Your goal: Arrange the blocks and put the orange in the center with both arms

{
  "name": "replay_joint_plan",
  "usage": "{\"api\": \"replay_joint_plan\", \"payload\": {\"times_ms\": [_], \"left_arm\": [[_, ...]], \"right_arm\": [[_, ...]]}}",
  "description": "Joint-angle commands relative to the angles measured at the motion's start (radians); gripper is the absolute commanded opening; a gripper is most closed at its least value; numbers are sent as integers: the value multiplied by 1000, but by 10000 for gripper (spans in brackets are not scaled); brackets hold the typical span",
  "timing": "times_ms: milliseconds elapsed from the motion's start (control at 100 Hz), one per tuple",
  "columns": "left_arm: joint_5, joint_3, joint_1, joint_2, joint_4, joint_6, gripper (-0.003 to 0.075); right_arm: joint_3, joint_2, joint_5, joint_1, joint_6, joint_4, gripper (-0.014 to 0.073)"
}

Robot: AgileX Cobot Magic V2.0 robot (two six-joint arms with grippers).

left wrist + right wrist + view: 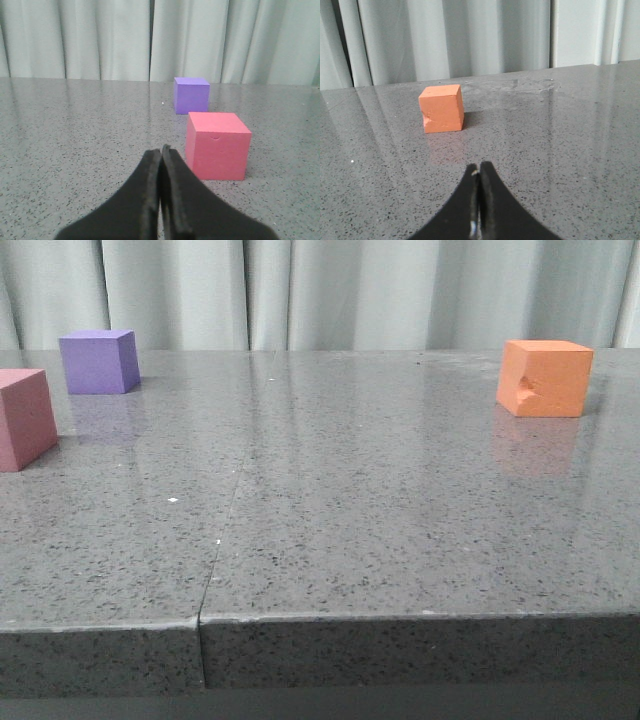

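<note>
Both end effectors, left (pixel 161 150) and right (pixel 480 167), have fingers pressed together, holding nothing. The orange cube (pixel 544 377) sits upper right of the front frame, purple cube (pixel 98 361) and pink cube (pixel 24 418) upper left. Risk: a descent without opening first would shove the cube across the desk (pixel 350 540).

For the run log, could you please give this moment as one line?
left gripper shut, empty | right gripper shut, empty | orange cube right | purple cube, pink cube left

Grey speckled table (pixel 330 540), seam down top; pale curtain (pixel 330 290) behind
</note>
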Motion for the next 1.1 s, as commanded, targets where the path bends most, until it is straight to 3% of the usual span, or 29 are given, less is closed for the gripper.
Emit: {"api": "replay_joint_plan", "payload": {"times_ms": [0,1090], "left_arm": [[-80,41,-9,-29,-10,-3,-20],[-80,41,-9,-29,-10,-3,-20]], "right_arm": [[-18,-23,-78,-5,-3,-12,-68],[-71,-13,-61,-3,-3,-11,-68]]}}
